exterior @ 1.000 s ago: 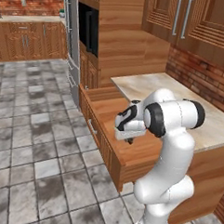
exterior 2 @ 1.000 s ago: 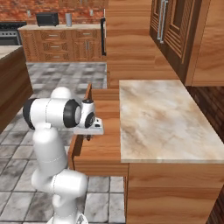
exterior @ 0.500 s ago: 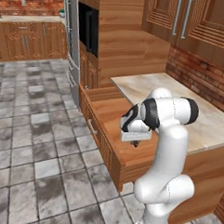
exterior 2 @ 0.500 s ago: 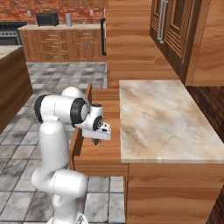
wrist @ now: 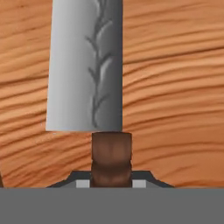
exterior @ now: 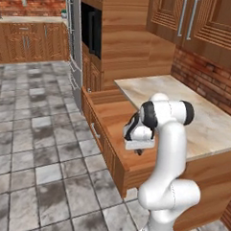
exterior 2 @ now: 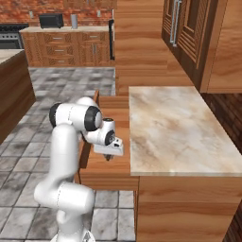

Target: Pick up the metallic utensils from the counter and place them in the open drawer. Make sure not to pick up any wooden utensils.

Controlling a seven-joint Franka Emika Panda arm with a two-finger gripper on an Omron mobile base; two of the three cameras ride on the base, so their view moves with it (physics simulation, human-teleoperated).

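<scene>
A: Arm pose?
B: White arm rises from base, upper link near vertical, bends at a dark-jointed elbow up top, then forearm drops fwd and down. Wrist turned so the hand points downward.
A: Gripper?
B: Gripper (exterior: 139, 150) hangs low under the wrist flange; in right base view the gripper (exterior 2: 109, 156) sits just below the white hand block, fingers pointing down.
A: Jaws?
B: Narrow gap, clamped on the knife (wrist: 89, 83) by its dark handle. Hand view looks straight along it, blade running away from the fingers. Fingertips visible on either side of the handle.
</scene>
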